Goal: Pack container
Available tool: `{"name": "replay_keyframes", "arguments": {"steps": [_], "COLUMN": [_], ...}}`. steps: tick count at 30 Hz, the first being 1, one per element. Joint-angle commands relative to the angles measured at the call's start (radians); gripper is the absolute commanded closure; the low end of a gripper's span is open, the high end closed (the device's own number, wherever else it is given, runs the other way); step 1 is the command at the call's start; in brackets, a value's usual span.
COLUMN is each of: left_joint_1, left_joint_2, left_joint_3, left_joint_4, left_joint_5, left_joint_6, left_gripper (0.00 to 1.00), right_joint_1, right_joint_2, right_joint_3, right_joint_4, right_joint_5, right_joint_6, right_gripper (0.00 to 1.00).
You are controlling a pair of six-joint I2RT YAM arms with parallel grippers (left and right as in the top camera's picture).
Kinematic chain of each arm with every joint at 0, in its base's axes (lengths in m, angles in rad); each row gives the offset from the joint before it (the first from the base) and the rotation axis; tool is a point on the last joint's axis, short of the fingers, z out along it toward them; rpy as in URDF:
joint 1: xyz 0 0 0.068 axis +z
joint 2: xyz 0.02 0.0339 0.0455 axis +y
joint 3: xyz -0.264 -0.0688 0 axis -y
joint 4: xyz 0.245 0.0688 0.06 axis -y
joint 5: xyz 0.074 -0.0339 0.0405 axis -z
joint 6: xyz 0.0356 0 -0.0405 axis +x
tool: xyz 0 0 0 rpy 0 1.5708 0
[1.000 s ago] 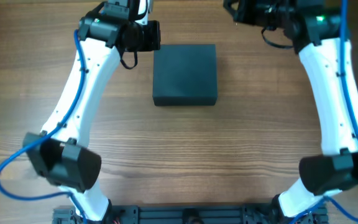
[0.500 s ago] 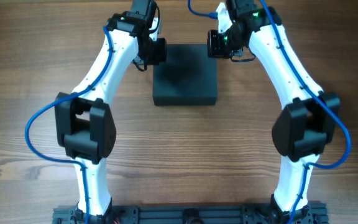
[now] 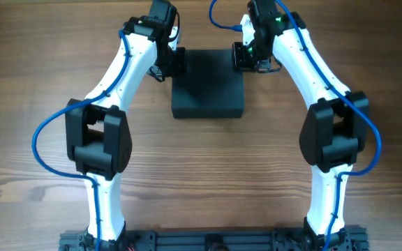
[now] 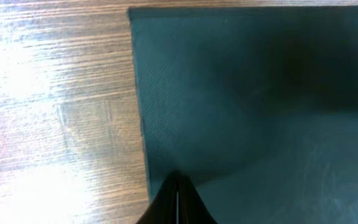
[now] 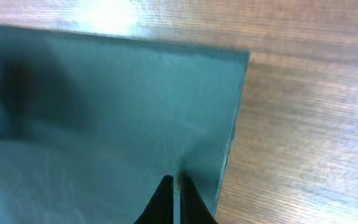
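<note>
The left gripper [image 4: 178,198] is closed to a point, its two dark fingers [image 4: 165,210] pressed together with only a hairline seam between them; the tips sit over the box [image 4: 260,112] just inside its left edge; the left wrist view does not show whether they touch the surface. The right gripper [image 5: 174,191] is narrow too, with a thin sliver of light between its tips; it sits over the same box [image 5: 104,124] just inside the right edge, with nothing visibly held.

From overhead, the left gripper [image 3: 175,61] is at the far left corner of the box [image 3: 208,87] and the right gripper [image 3: 246,56] is at the far right corner; the two face each other across the far edge. The box is dark teal-black, squarish and matte; it lies flat with its top closed, at the middle of the far half of the wooden table [image 3: 201,174]. The white arms [image 3: 110,84] reach from the near edge, one on each side of the box; blue cables [image 3: 39,143] loop beside them.
</note>
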State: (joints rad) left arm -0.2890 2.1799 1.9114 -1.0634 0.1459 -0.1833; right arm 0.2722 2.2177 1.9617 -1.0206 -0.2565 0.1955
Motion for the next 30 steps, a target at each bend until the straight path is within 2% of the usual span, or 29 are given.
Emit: {"name": "replay_keyframes", "arguments": {"steps": [1, 3, 8, 9, 12, 13, 14, 15, 16, 17, 30], "left_joint_1": [0.057, 0.107, 0.257, 0.292, 0.366, 0.384, 0.399, 0.417, 0.424, 0.429, 0.431], "left_joint_2": [-0.171, -0.262, -0.429, -0.458, -0.496, -0.499, -0.499, -0.499, -0.497, -0.497, -0.498], "left_joint_3": [0.021, 0.021, 0.021, 0.021, 0.021, 0.021, 0.021, 0.021, 0.021, 0.021, 0.021], "left_joint_4": [-0.014, -0.039, -0.13, -0.159, -0.208, -0.222, -0.235, -0.256, -0.262, -0.262, -0.262], "left_joint_5": [-0.095, -0.174, -0.204, -0.204, -0.204, -0.204, -0.204, -0.204, -0.204, -0.204, -0.204], "left_joint_6": [0.023, 0.023, 0.085, 0.114, 0.131, 0.131, 0.131, 0.131, 0.131, 0.131, 0.131], "left_gripper": [0.89, 0.79, 0.72, 0.54, 0.46, 0.31, 0.0, 0.01, 0.0, 0.0, 0.0], "right_joint_1": [-0.01, -0.032, -0.107, -0.122, -0.141, -0.141, -0.141, -0.141, -0.141, -0.141, -0.141], "right_joint_2": [-0.209, -0.317, -0.508, -0.538, -0.582, -0.586, -0.586, -0.586, -0.585, -0.585, -0.585], "right_joint_3": [0.001, 0.001, 0.001, 0.001, 0.001, 0.001, 0.001, 0.001, 0.001, 0.001, 0.001], "right_joint_4": [0.05, 0.065, 0.069, 0.067, 0.068, 0.065, 0.06, 0.043, 0.03, 0.02, -0.012], "right_joint_5": [0.144, 0.245, 0.29, 0.29, 0.29, 0.29, 0.29, 0.29, 0.29, 0.29, 0.305], "right_joint_6": [-0.013, -0.013, -0.021, -0.025, -0.05, -0.063, -0.069, -0.066, -0.064, -0.065, -0.064], "right_gripper": [0.96, 0.96, 0.95, 0.95, 0.93, 0.88, 0.82, 0.51, 0.14, 0.01, 0.01]}}
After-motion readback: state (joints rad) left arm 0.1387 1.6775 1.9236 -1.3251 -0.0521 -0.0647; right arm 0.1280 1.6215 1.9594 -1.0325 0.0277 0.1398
